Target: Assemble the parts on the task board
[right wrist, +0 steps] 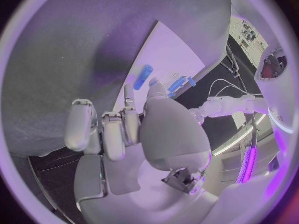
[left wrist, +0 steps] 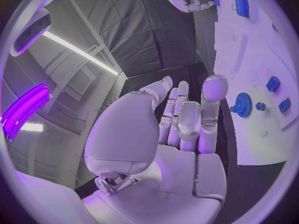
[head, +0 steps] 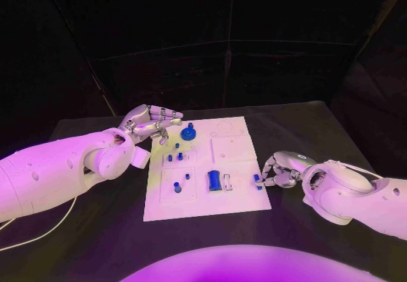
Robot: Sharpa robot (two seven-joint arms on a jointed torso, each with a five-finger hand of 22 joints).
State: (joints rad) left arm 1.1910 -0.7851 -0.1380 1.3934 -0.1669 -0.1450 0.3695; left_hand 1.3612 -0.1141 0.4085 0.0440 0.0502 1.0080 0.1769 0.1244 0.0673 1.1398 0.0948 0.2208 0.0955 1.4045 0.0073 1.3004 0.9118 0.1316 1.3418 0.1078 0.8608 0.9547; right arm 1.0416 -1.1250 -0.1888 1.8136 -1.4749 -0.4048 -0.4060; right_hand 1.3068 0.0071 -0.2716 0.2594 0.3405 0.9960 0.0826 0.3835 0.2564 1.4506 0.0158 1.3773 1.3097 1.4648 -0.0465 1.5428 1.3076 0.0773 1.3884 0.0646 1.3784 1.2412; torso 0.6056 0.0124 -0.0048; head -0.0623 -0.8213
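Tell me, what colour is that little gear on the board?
Blue gear; clearest in the left wrist view.

Readable text: none.
Task board (head: 239, 194): faint outlines around the slots, no letters or numbers legible.
Blue parts (head: 214, 180): plain, no markings made out.
Arms and hands: no brand or label legible.
Small mark near the board's edge, left wrist view (left wrist: 264, 133): too small to read.
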